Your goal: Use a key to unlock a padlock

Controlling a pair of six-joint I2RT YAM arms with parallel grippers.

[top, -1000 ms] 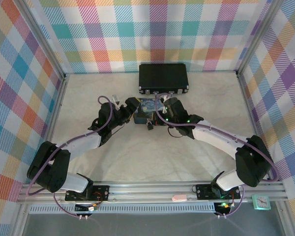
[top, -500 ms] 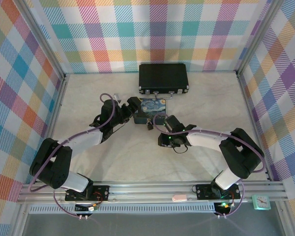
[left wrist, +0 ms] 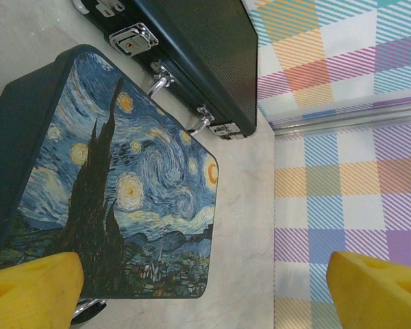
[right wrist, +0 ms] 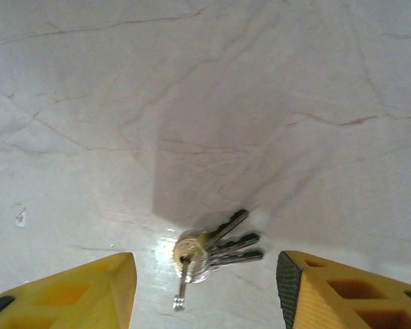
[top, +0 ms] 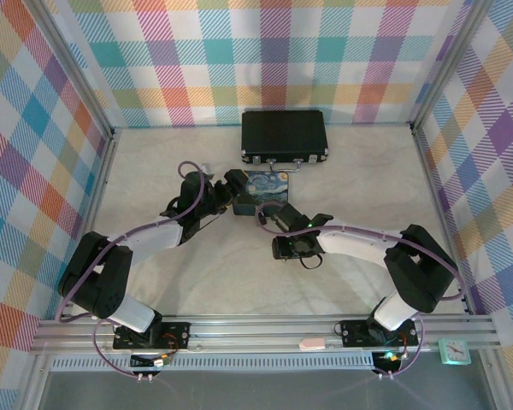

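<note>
A bunch of keys (right wrist: 209, 251) lies on the pale table, three fanned blades on a ring with a small key (right wrist: 181, 291) pointing toward me. My right gripper (right wrist: 204, 277) hangs open just above it, a yellow finger on each side, touching nothing. In the top view this gripper (top: 282, 248) sits in front of the blue painted tin (top: 269, 188). My left gripper (left wrist: 205, 295) is open wide at the tin's (left wrist: 123, 178) near end, and from above the left gripper (top: 233, 190) stands by the tin's left side. A small dark and silver bit, likely the padlock (left wrist: 89, 312), peeks out by the tin's corner.
A black briefcase (top: 284, 135) with silver latches lies behind the tin, near the back wall. Plaid walls close in the table on three sides. The metal rail (top: 256, 329) with the arm bases runs along the near edge.
My right arm pulled back from the tin toward the near side and its gripper went from shut to open; the keys now lie on the table. The left arm shifted slightly.
</note>
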